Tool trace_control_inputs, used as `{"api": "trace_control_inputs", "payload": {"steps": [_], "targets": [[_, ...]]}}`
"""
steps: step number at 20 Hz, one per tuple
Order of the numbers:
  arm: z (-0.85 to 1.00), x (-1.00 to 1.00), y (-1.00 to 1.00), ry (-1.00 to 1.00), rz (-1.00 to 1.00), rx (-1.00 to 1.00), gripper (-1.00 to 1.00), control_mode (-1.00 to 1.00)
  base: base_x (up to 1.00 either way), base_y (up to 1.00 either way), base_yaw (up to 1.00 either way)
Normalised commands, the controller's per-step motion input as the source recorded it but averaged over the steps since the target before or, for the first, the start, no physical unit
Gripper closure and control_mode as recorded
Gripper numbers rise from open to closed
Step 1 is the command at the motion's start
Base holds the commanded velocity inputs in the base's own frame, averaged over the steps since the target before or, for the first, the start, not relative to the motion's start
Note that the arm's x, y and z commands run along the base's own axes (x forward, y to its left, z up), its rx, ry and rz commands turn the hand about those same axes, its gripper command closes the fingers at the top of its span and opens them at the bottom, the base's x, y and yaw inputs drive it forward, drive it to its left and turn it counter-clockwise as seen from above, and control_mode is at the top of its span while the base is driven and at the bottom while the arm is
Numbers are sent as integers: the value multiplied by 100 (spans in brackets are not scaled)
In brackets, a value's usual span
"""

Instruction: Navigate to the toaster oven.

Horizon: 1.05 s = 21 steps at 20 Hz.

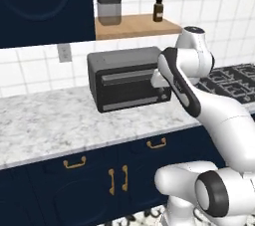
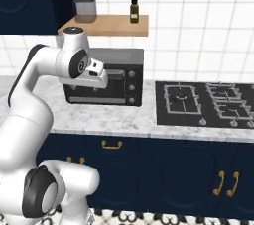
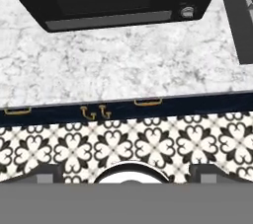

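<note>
Toaster oven (image 1: 127,79) long side along the tiled wall, glass door toward the robot; jaws' state impossible to tell.

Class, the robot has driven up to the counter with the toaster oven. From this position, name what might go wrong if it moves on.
1. The arm's wrist sits close in front of the toaster oven; driving further forward might knock it against the door.
2. The base is near the navy cabinets; more forward travel may bump them.
3. The stove lies just right of the oven; a wide swing could strike its grates.
</note>
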Motion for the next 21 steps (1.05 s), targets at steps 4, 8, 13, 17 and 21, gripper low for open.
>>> {"api": "trace_control_inputs", "payload": {"steps": [4,8,13,17,21], "targets": [[0,0,0,0,0,0,-100,100,49,-30,8],[0,0,0,0,0,0,-100,100,61,-17,4],[0,0,0,0,0,0,-100,100,67,-10,4],[0,0,0,0,0,0,-100,100,46,-7,5],[0,0,0,0,0,0,-100,100,45,-2,4]]}}
